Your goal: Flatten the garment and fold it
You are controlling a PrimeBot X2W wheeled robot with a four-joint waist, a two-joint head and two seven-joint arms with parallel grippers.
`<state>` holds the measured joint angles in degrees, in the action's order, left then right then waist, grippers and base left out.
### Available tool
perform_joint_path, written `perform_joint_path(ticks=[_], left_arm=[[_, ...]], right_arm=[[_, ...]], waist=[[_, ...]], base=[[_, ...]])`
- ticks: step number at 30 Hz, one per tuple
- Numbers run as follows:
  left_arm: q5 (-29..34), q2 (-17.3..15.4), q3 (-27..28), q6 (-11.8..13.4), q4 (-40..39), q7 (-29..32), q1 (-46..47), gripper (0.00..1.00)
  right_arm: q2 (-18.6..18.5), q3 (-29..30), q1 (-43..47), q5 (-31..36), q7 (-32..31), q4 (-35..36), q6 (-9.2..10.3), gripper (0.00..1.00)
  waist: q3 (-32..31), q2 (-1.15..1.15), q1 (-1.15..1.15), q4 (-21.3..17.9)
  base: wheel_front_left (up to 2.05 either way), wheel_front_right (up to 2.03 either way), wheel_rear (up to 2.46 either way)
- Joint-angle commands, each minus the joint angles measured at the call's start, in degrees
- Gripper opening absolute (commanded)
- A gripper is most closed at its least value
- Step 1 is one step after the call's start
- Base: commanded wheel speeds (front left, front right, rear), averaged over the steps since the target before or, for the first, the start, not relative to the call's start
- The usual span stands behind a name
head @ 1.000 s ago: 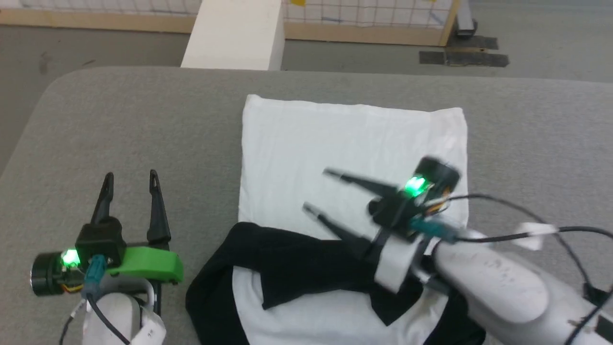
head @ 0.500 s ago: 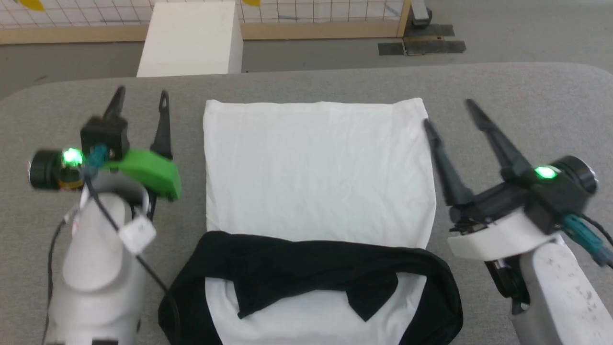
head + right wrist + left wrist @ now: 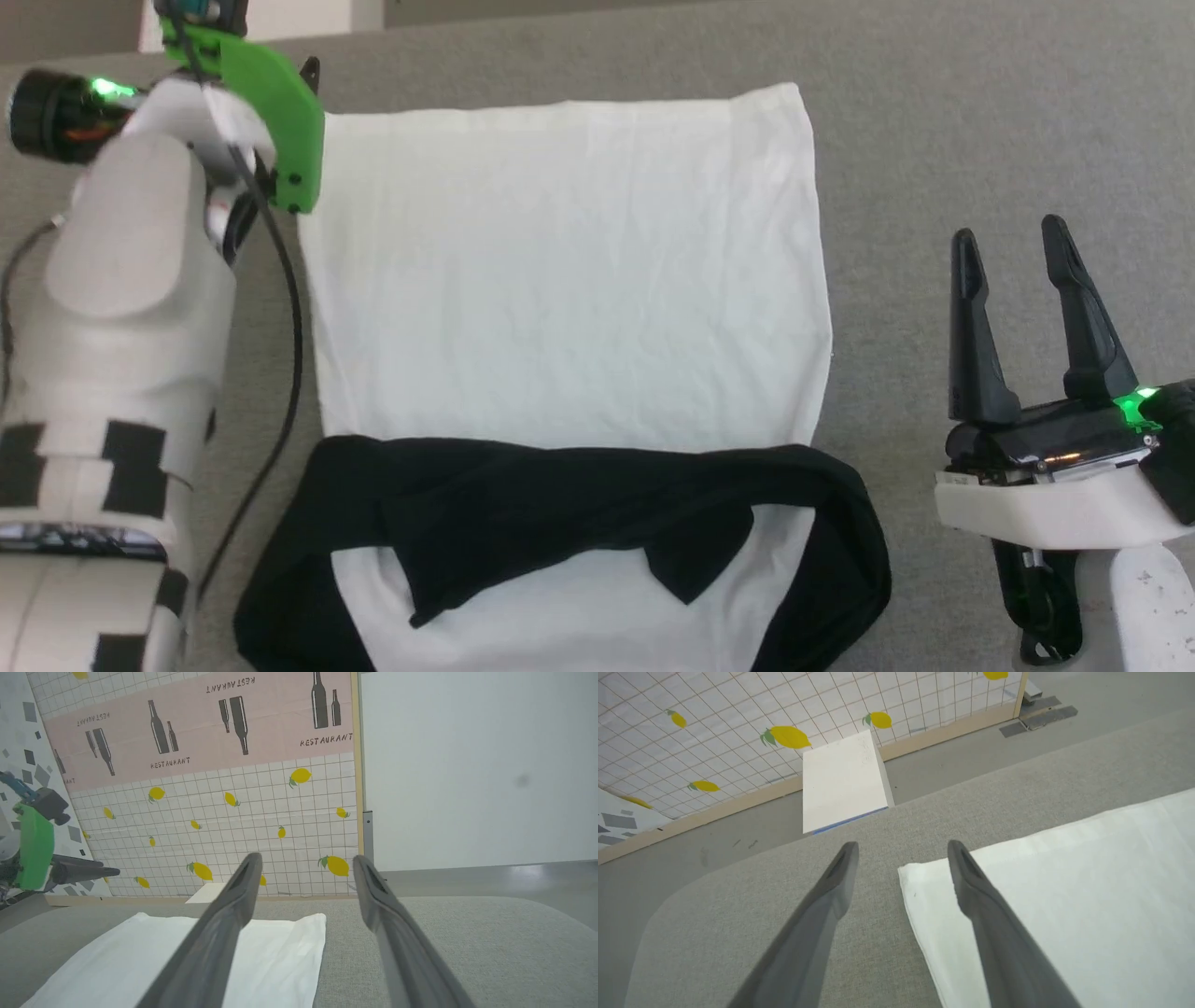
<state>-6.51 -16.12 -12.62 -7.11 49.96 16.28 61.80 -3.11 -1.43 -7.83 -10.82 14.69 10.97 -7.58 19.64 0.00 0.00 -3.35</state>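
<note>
Garment [image 3: 560, 280] lay with long axis near-far. Left end effector [image 3: 902, 845], fingers apart, bracketed its far-left corner; right end effector [image 3: 1008, 233], also apart, sat off the right edge.

Garment [image 3: 560, 271] flat, black sleeves folded across

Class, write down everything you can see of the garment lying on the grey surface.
The garment is soft cloth, white in the body with black sleeves. It lies flat on the grey surface as a rough rectangle, faintly creased, with the sleeves folded across its near end, and runs off the head view's bottom edge. The open left gripper is at its far left corner; contact cannot be told. The open right gripper stands apart to its right.
</note>
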Motion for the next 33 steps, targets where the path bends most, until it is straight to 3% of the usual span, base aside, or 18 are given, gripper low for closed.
perform_joint_path(ticks=[1, 10, 18, 19, 20, 21, 28, 33], left_arm=[[-2.1, -1.1, -1.8, -0.3, 1.2, 2.8, 2.3, 1.00], [-14.7, -8.6, -11.6, -0.4, 4.1, 21.0, 9.5, 1.00], [-20.5, -12.2, -18.7, -0.4, 3.3, 29.2, 7.3, 1.00], [-21.2, -12.6, -19.3, -0.4, 3.2, 30.0, 6.8, 0.49], [-22.1, -13.0, -20.0, -0.4, 2.9, 30.5, 6.4, 0.17], [-22.9, -13.1, -20.5, -0.4, 2.4, 30.7, 6.0, 0.00], [-26.4, -14.5, -21.9, -0.4, -0.8, 25.6, 5.0, 0.00], [-27.4, -14.0, -23.5, -0.4, -4.0, 19.3, 4.2, 0.00]], right_arm=[[0.1, -0.3, 0.1, 0.0, 0.3, 0.5, 0.09, 1.00], [0.2, -3.4, -3.3, 1.9, 0.3, 0.9, 0.09, 1.00], [0.2, -4.4, -3.9, 1.8, 0.3, -0.1, 0.09, 1.00], [0.2, -4.5, -3.9, 1.9, 0.3, -0.3, 0.09, 1.00], [0.2, -4.5, -3.8, 2.0, 0.3, -0.4, 0.09, 1.00], [0.2, -4.4, -3.7, 2.1, 0.3, -0.5, 0.09, 1.00], [-0.4, -0.9, -5.8, 3.3, 0.3, -0.5, 0.09, 1.00], [-4.8, 2.5, -10.6, 3.0, 0.3, -2.1, 0.09, 1.00]], waist=[[4.3, 0.00, 0.00, -3.3], [9.9, 0.00, 0.00, -6.9], [11.6, 0.00, 0.00, -7.8], [11.6, 0.00, 0.00, -7.8], [11.4, 0.00, 0.00, -7.5], [11.2, 0.00, 0.00, -7.4], [7.3, 0.00, 0.00, -4.2], [4.6, 0.00, 0.00, -0.9]], base=[[0.00, 0.00, 0.00], [0.00, 0.00, 0.00], [0.00, 0.00, 0.00], [0.00, 0.00, 0.00], [0.00, 0.00, 0.00], [0.00, 0.00, 0.00], [0.00, 0.00, 0.00], [0.00, 0.00, 0.00]])
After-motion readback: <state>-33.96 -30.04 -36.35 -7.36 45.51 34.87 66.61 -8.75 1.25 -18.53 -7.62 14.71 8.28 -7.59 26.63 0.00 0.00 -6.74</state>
